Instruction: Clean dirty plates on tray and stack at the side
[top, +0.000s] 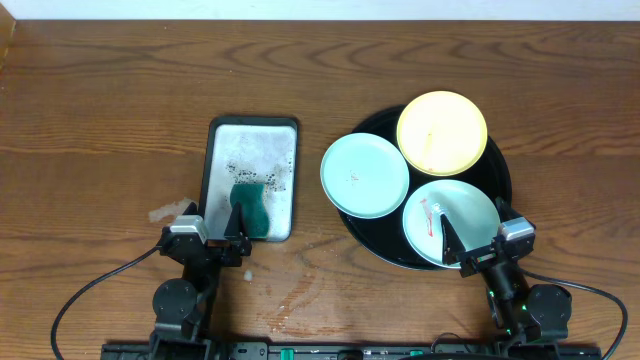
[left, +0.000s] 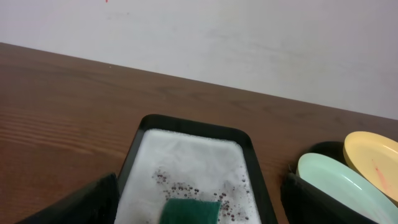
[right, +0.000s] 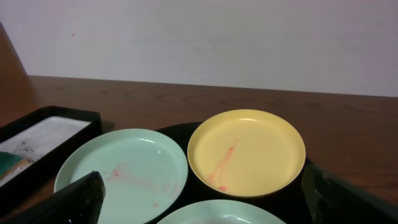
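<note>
Three plates lie in the round black tray (top: 501, 168): a yellow plate (top: 442, 131) at the back, a mint plate (top: 365, 175) on the left overhanging the rim, and a second mint plate (top: 455, 215) at the front. All show red smears. My right gripper (top: 478, 232) hangs open over the front mint plate's near edge, nothing between its fingers. The right wrist view shows the yellow plate (right: 249, 152) and the left mint plate (right: 130, 174) ahead. My left gripper (top: 212, 222) stands open at the near end of the silver tray, over the green sponge (top: 255, 203).
The rectangular silver tray (top: 250, 150) holds dark specks and the sponge (left: 191, 211). Wet patches mark the wood in front of it (top: 295, 295). Bare wood-grain tabletop (top: 100, 120) stretches to the left and along the back.
</note>
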